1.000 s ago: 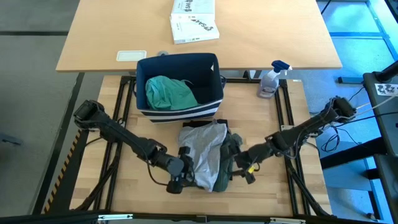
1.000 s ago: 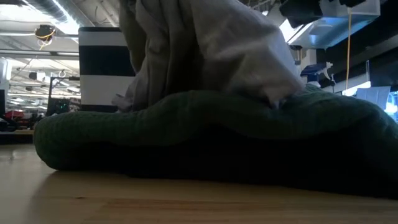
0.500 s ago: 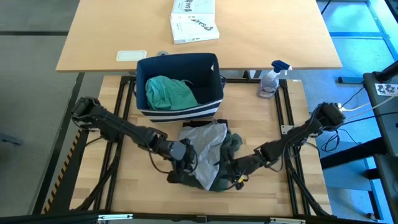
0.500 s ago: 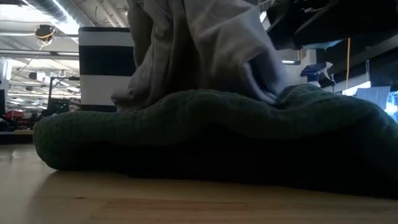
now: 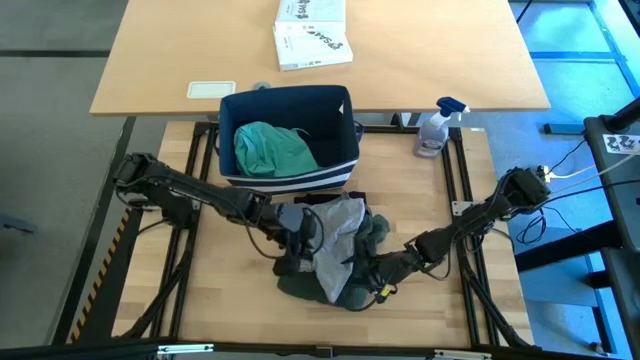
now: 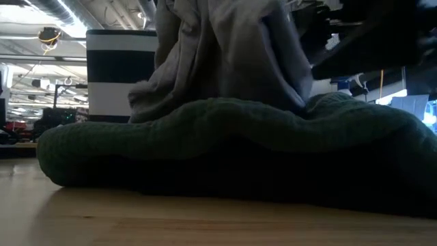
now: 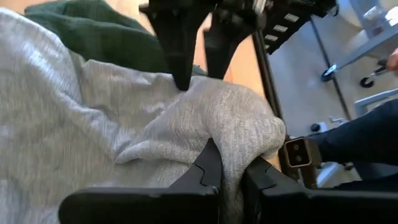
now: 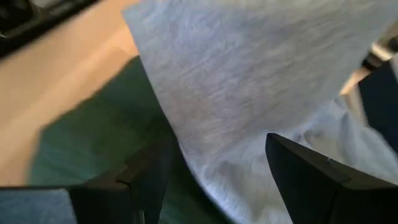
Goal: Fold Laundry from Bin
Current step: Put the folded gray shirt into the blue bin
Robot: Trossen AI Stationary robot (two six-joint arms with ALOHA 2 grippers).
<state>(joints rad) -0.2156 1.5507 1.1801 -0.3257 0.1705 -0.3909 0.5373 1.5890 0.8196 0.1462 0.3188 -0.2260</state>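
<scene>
The wooden table [image 5: 230,290] carries the striped navy bin [image 5: 290,180] at 12 o'clock, a teal-green garment [image 5: 272,148] inside. At centre a light grey garment [image 5: 335,240] lies on a dark green one [image 6: 225,147], largely hiding it. The left gripper [image 7: 227,177], at 9 o'clock of the pile, pinches a grey fold. The right gripper [image 8: 211,168], at 4 o'clock, is part open, holding nothing.

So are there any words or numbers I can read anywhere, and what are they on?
White printed boxes on the far table: dark print, too small and blurred to read.
White card on the far table: no readable text.
Spray bottle: label too small to read.
Navy striped bin, light grey garment, dark green garment: no words or numbers seen.
</scene>
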